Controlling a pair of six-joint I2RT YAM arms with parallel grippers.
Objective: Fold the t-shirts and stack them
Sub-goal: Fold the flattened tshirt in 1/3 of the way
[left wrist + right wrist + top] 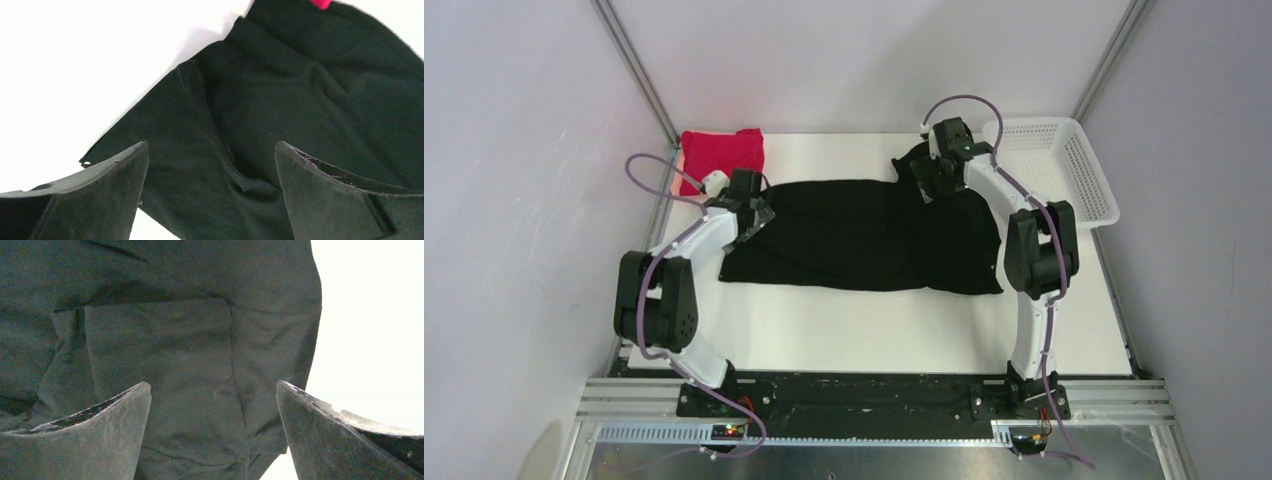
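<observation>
Black t-shirt (864,235) lies spread across the middle of the worktop (874,330), flat on its left and bunched at its far right end. The red t-shirt (722,155) sits folded in the far left corner. My left fingers (100,190) hang apart over the black shirt's left end, and my right fingers (90,435) hang apart over its far right end; neither pair holds cloth. For a clean fold, I judge I should pinch matching edges at both ends, lift evenly, and lay the cloth flat without trapping wrinkles. The white basket (1064,165) stands at far right.
</observation>
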